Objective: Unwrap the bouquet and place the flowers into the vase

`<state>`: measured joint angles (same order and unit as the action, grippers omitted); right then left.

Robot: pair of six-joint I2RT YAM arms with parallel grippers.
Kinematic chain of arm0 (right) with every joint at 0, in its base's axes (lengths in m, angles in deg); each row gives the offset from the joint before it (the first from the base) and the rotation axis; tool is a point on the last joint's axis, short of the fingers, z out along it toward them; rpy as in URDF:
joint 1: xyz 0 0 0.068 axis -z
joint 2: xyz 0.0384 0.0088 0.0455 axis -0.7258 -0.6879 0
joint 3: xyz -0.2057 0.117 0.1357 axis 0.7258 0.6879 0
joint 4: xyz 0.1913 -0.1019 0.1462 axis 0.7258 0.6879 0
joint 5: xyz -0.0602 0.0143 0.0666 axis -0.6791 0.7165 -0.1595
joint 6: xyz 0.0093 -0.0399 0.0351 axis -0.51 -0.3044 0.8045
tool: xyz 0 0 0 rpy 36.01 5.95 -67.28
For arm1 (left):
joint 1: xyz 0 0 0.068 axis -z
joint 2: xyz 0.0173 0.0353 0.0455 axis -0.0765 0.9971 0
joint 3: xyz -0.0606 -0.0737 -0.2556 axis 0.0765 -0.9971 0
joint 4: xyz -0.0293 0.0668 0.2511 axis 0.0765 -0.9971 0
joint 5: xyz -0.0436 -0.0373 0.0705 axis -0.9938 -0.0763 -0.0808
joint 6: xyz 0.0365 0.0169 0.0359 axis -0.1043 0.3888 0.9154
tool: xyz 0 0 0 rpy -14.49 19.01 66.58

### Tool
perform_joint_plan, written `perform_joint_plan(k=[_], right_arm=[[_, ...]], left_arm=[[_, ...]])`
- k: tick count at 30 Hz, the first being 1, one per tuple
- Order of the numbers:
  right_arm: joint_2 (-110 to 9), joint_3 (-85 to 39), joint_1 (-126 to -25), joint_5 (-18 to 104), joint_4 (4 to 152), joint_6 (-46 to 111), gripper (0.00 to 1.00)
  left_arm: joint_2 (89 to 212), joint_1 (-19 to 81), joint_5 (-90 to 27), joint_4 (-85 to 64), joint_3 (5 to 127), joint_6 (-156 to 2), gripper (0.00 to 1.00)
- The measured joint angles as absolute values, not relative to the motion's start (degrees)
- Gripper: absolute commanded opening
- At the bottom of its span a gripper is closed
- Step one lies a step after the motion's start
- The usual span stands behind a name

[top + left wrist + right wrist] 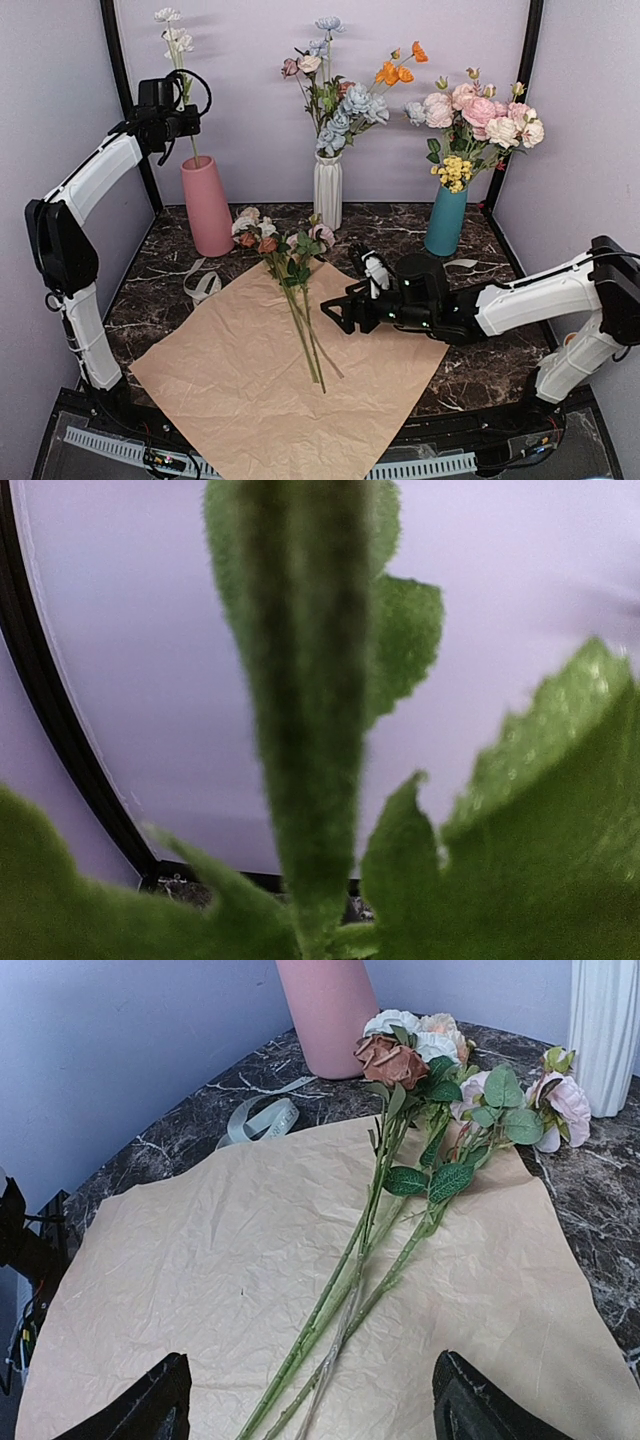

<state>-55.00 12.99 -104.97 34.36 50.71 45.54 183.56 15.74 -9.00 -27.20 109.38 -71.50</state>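
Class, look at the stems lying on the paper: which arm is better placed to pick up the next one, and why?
Right. The right gripper is open beside the stems on the paper; the left gripper is up above the vase, shut on a white flower.

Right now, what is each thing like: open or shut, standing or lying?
vase: standing upright.
white flower: held upright, stem reaching vase mouth.
left gripper: shut on white flower.
paper: spread flat.
flowers: lying on paper.
right gripper: open, above flowers.
ribbon: loose, beside paper.
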Motion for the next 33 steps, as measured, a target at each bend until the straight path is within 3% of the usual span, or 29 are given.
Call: perform_joint_plan(k=[2,3,4,5,12,17,21,33], right_arm=[[-55.6,12.4,-105.0,34.4,51.3,45.8,0.81],[-55.9,12.1,-105.0,34.3,51.5,45.9,0.81],[-56.3,11.7,-104.9,34.3,51.7,45.9,0.81],[-56.8,11.2,-104.9,34.1,52.3,46.1,0.80],[-64.1,1.9,-104.4,31.5,58.8,49.1,0.66],[-71.1,-4.9,-103.6,32.0,63.0,49.7,0.58],[-77.1,-10.9,-103.2,34.3,67.2,47.6,0.52],[-86.9,-22.4,-102.6,39.7,74.6,41.1,0.27]], left_arm=[[184.7,15.5,-9.4,-28.0,110.1,-72.2,0.08],[185.1,15.3,-9.6,-28.3,110.1,-72.6,0.18],[185.4,15.2,-9.8,-28.6,110.2,-72.9,0.35],[185.7,15.1,-10.2,-29.0,110.4,-73.3,0.44],[186.2,15.0,-12.8,-31.4,110.8,-75.5,0.73],[186.1,15.0,-14.7,-35.1,110.9,-76.3,0.85],[184.7,14.9,-15.8,-39.7,110.9,-76.7,0.90],[175.7,14.9,-20.9,-47.7,110.8,-76.9,0.91]])
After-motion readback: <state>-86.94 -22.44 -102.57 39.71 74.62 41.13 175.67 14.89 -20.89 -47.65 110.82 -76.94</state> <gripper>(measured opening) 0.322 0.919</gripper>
